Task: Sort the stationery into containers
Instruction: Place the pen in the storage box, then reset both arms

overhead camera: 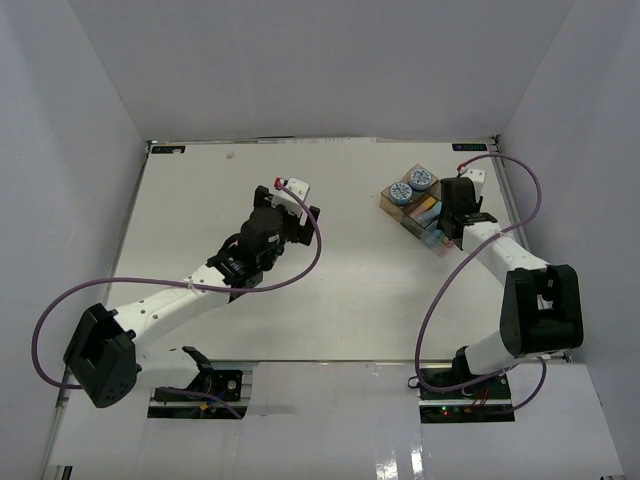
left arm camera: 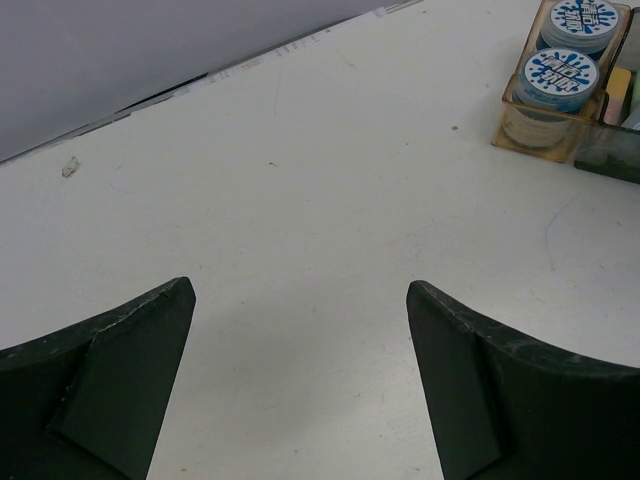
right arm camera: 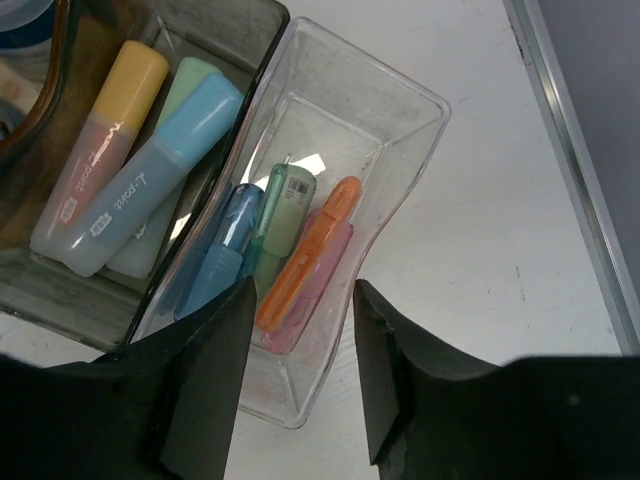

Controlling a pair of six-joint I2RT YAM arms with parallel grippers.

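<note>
White tabletop [overhead camera: 330, 290]; highlighters [right arm camera: 150, 170] read "point"; left gripper [left arm camera: 300, 292] wide, right gripper [right arm camera: 302, 292] narrow, empty.

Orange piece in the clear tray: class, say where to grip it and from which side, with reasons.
Probably mid-body from above, jaws across its narrow width: the orange piece lies lengthwise over the pink piece, and the walls of the clear tray block sideways approach.

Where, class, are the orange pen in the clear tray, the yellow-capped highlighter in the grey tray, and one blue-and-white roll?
Slim orange plastic pen [right arm camera: 305, 255], right wrist view, mid-barrel.
Yellow-capped pastel highlighter [right arm camera: 100, 150], right wrist view, mid-barrel.
Round blue-and-white patterned roll [left arm camera: 560, 78], left wrist view, top face.
</note>
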